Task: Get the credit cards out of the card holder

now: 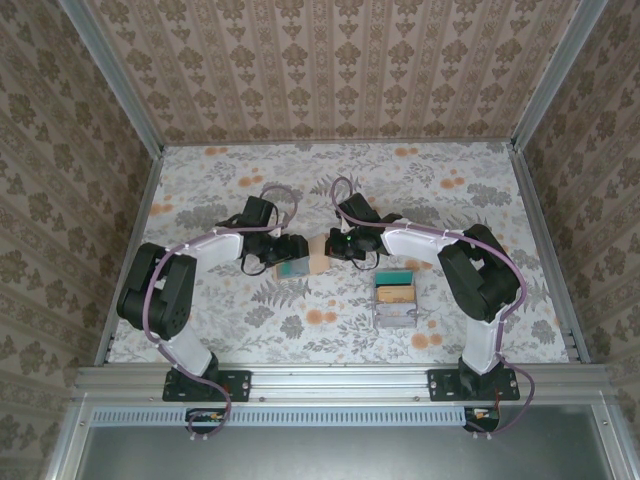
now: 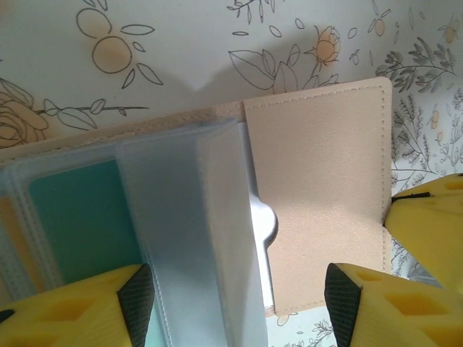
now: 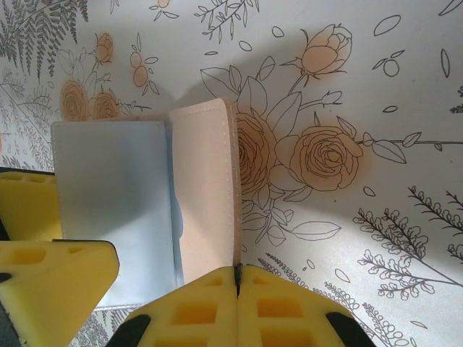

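Floral cloth covers the table (image 1: 250, 190), walled in by damask wallpaper. Mid-table the card holder (image 1: 308, 262) lies open, its tan flap beside frosted sleeves, with a teal card (image 2: 87, 217) showing through one. Over the sleeves the left gripper (image 2: 239, 298) is spread wide, gripping nothing. The right gripper (image 3: 237, 285) is pinched closed on the tan flap's edge.

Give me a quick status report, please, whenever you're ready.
Left claw open, straddling the card holder. Right claw shut on its tan flap. Teal card still inside. Clear box sits apart, right.
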Motion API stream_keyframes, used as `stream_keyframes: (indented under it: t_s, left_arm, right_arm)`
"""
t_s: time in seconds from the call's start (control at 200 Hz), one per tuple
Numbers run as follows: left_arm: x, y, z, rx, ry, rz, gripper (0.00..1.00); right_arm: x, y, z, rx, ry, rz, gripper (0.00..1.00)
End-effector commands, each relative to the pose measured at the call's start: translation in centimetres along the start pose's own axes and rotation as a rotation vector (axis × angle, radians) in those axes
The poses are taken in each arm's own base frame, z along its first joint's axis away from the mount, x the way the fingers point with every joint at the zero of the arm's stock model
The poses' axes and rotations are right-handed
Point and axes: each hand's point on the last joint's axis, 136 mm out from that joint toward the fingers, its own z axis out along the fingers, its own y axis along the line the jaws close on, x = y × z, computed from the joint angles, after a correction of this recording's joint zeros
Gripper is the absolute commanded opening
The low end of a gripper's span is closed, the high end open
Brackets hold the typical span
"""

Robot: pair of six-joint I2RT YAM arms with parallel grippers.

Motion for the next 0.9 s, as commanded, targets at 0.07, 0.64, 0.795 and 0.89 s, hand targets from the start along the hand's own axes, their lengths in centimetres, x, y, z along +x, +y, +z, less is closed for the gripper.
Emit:
stream_keyframes:
  t_s: [0.07, 0.64, 0.795, 0.89]
  left_arm:
    - [-0.3, -2.4, -0.4, 0.089, -0.01, 0.025, 0.66]
    - [0.0, -6.9, 2.0, 0.164, 0.024, 0.075, 0.63]
    - [-0.7, -8.1, 0.9, 0.183, -0.001, 0.088, 0.63]
    - [-1.3, -8.4, -0.5, 0.166, -0.03, 0.105, 0.63]
  right_arm:
    - [0.4, -0.3, 0.4, 0.024, 0.011, 0.008, 0.0]
    - [-2.0, -2.7, -3.1, 0.087, -0.133, 0.073, 0.3]
    - [-2.0, -2.5, -3.3, 0.083, -0.131, 0.064, 0.33]
    - [-2.0, -2.2, -3.1, 0.066, -0.122, 0.063, 0.33]
